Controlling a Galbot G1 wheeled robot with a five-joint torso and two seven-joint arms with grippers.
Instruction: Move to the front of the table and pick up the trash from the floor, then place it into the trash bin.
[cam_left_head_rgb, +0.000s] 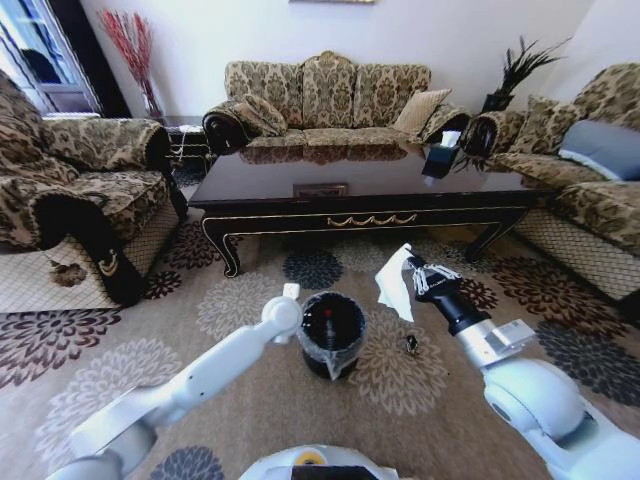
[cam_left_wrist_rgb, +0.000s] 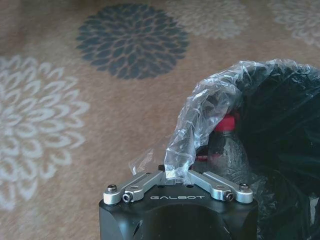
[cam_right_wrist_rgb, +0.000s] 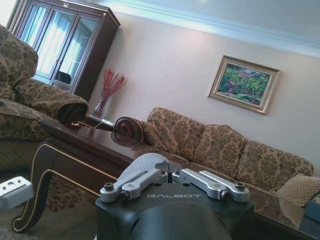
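The dark table (cam_left_head_rgb: 380, 185) stands ahead, across the carpet. Before me, the black trash bin (cam_left_head_rgb: 322, 364) sits on the floor. My left gripper (cam_left_head_rgb: 290, 294) is at its near-left rim, shut on the edge of the plastic liner (cam_left_wrist_rgb: 200, 120). Inside the bin lies a clear bottle with a red cap (cam_left_wrist_rgb: 227, 142). My right gripper (cam_left_head_rgb: 416, 270) hangs in the air to the right of the bin and above rim height, shut on a crumpled white paper scrap (cam_left_head_rgb: 396, 284) of trash. In the right wrist view the scrap (cam_right_wrist_rgb: 145, 164) sticks out between the shut fingers. A small dark bit (cam_left_head_rgb: 411, 343) lies on the carpet right of the bin.
Patterned sofas ring the table: one at the left (cam_left_head_rgb: 70, 200), one behind (cam_left_head_rgb: 330, 100), one at the right (cam_left_head_rgb: 590, 170). A tissue box (cam_left_head_rgb: 440, 155) rests on the table's right part. The flowered carpet (cam_left_head_rgb: 150, 300) around the bin is open floor.
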